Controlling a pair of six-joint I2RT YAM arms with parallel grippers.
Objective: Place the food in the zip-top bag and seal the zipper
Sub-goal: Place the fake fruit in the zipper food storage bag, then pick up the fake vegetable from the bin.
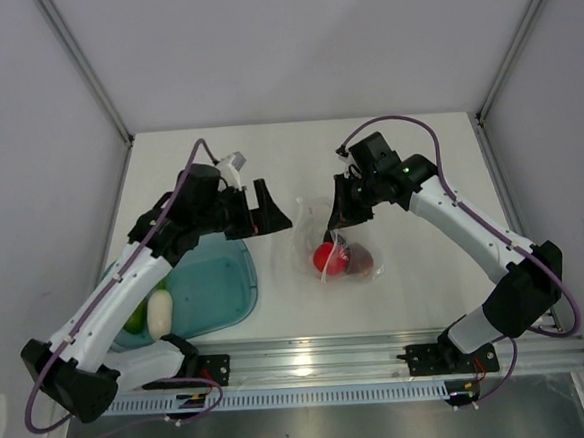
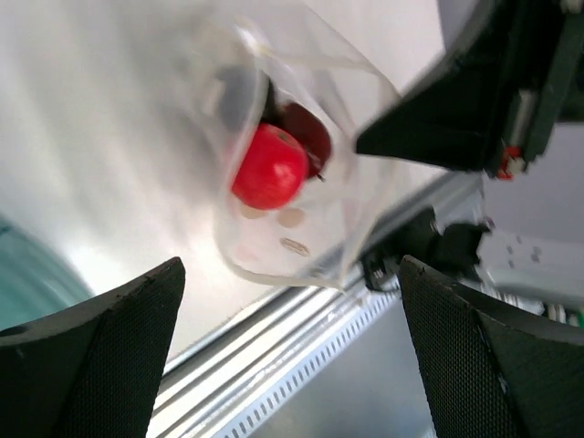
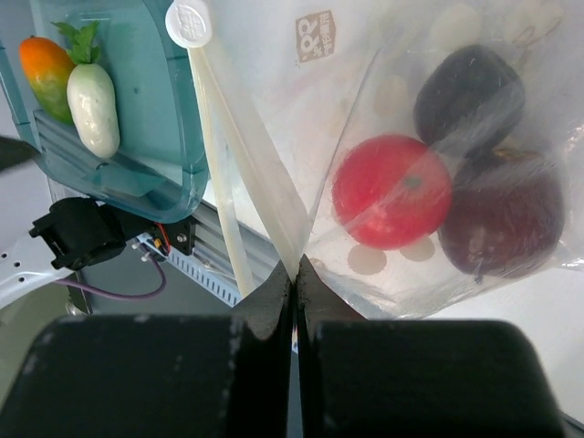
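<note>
The clear zip-top bag [image 1: 336, 248] lies mid-table with a red round fruit [image 1: 325, 258] and dark maroon pieces [image 1: 358, 262] inside. In the right wrist view my right gripper [image 3: 294, 266] is shut on the bag's edge, by the zipper strip [image 3: 219, 173]; the red fruit [image 3: 392, 192] and two maroon pieces [image 3: 502, 224] show through the plastic [image 3: 301, 109]. My left gripper [image 1: 270, 213] is open and empty, left of the bag; its wrist view shows the bag [image 2: 292, 164] with the red fruit [image 2: 269, 167] ahead. A white oblong piece [image 1: 159, 312] and an orange-green piece [image 3: 50, 73] lie in the tray.
A teal translucent tray [image 1: 217, 289] sits at the near left, also in the right wrist view [image 3: 146, 100]. An aluminium rail [image 1: 322, 362] runs along the near table edge. White walls close in the left, back and right sides.
</note>
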